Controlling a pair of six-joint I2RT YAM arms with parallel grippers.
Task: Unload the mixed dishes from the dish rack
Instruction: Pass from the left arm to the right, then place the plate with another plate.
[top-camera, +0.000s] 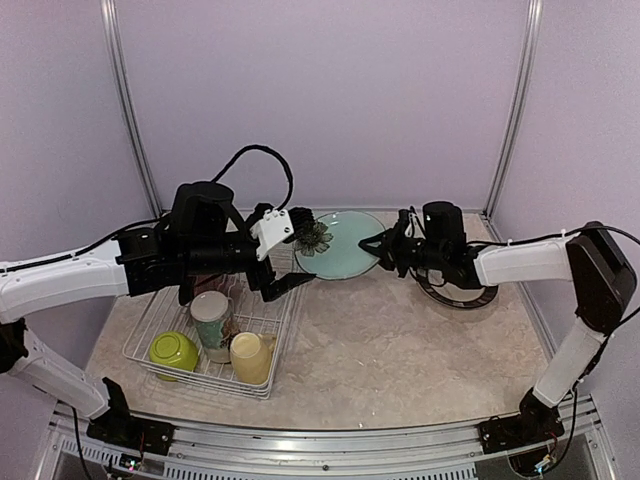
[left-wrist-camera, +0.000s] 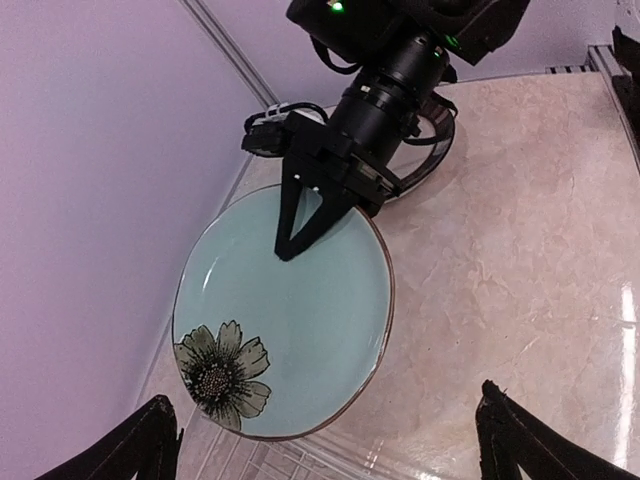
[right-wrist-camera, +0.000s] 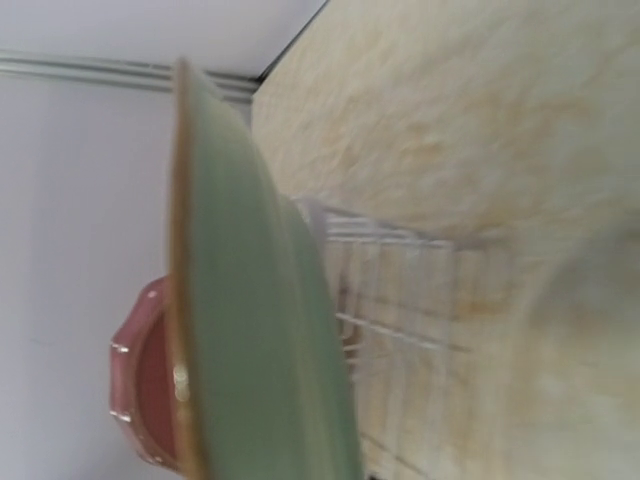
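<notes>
Progress, judged: early to middle.

- Dish rack (top-camera: 137, 335), left side of the surface, toward the near edge. Not yet cleared.
- Green plate (top-camera: 345, 250), flower motif. Out of the rack and held tilted near the middle of the far edge. Right hand (top-camera: 385, 250) pinches its right rim. Left hand (top-camera: 296, 254) is spread wide and apart from the plate, its fingertips (left-wrist-camera: 150, 440) flanking the left rim. Reads as a hand-over just completed; plate not yet set down.
- Striped-rim plate (top-camera: 470, 296): lying flat toward the far right corner, under the right arm. Done.
- Dark red plate (right-wrist-camera: 140, 375): upright among the rack wires. Left to do.
- Lime-green bowl (top-camera: 173, 352), floral mug (top-camera: 210, 318), pale yellow mug (top-camera: 250, 357): in the rack's near end. Left to do.
- Pink dotted and black plates: not visible.

Room: plain lilac walls (top-camera: 330, 100), metal uprights (top-camera: 510, 110) at the corners.
Surface (top-camera: 400, 350): beige marble pattern.
</notes>
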